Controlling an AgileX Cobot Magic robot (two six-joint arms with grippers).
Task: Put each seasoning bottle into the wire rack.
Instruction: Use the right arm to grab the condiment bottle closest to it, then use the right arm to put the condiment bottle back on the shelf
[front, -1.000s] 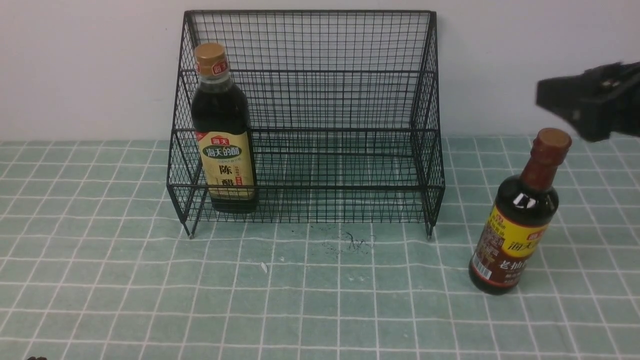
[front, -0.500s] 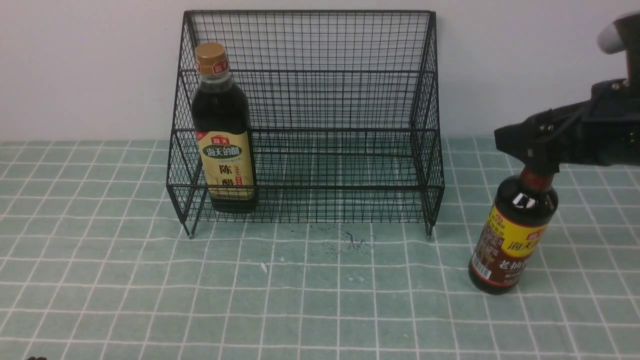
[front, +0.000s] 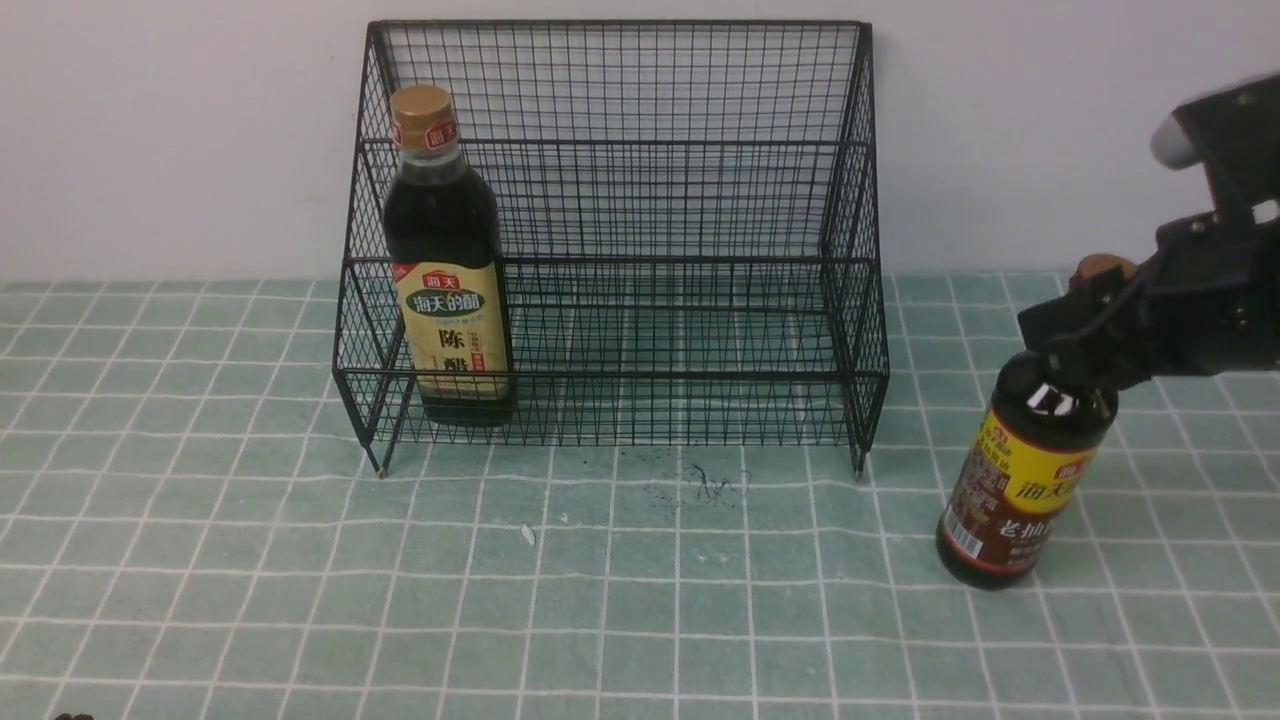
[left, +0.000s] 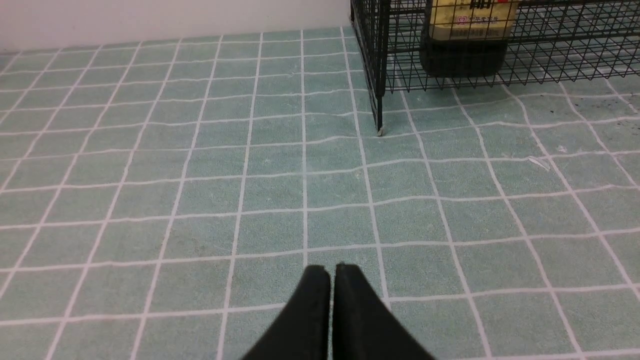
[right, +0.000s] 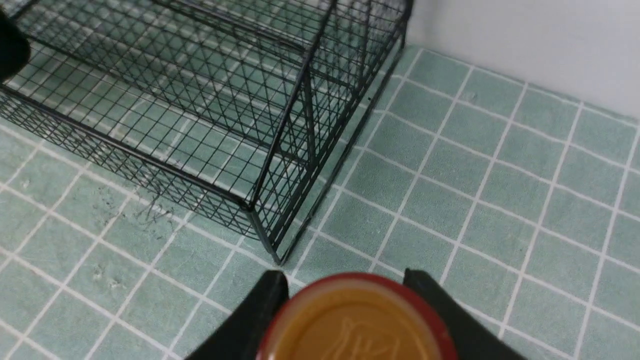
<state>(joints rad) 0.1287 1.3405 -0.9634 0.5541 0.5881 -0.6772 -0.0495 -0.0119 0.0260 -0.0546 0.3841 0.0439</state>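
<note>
A plain off-white wall (front: 180, 140) stands behind a surface (front: 250, 560) covered in pale teal cloth, gridded with thin white lines and slightly rippled. Dark scribbled specks (front: 705, 485) and a small white fleck (front: 528, 535) mark it under soft, even light.

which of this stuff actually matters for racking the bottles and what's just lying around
For the job: wire rack; gold-cap bottle, already inside it; slimmer bottle, on the cloth beside it; right gripper at that bottle's neck.
Just lying about: small white scrap and dark scribbles on the cloth, in front of the rack.
</note>
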